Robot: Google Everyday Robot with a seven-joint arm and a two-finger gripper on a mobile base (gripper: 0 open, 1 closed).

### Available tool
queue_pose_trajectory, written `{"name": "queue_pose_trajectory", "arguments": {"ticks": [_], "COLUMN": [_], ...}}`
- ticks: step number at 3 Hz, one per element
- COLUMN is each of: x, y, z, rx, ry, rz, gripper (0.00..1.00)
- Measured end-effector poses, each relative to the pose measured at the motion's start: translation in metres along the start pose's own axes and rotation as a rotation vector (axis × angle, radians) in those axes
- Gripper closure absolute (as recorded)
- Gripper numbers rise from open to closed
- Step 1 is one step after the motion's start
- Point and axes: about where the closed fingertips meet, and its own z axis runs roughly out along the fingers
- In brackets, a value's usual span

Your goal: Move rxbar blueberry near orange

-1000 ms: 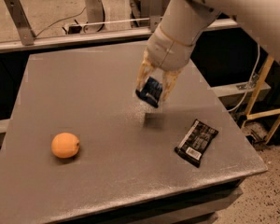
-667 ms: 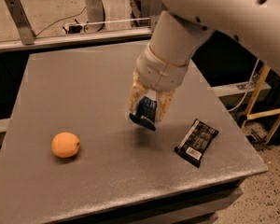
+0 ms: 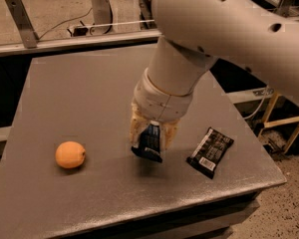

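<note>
The rxbar blueberry [image 3: 149, 146] hangs nearly upright, long axis steep and lower end tipped towards the desk [image 3: 79, 93], clamped between the fingers of the gripper [image 3: 150, 137] just above the grey surface, its shadow beneath; the orange [image 3: 70, 155] sits well apart to the left, a black-wrapped bar [image 3: 210, 152] lies near on the right; beyond the desk, a speckled floor [image 3: 289, 208], a yellow frame [image 3: 284, 121] and trailing cables [image 3: 65, 24]
</note>
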Motion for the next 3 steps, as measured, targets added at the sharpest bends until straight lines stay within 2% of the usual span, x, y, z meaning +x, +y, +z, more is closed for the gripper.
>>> {"name": "queue_pose_trajectory", "arguments": {"ticks": [1,2,3], "x": [0.003,0.013,0.018], "y": [-0.017,-0.043,-0.056], "z": [0.002,0.017,0.035], "rx": [0.024,0.037,0.03], "ry": [-0.014,-0.035,-0.061], "rz": [-0.058,-0.132,-0.168], "gripper": [1.0,1.0,0.8]}}
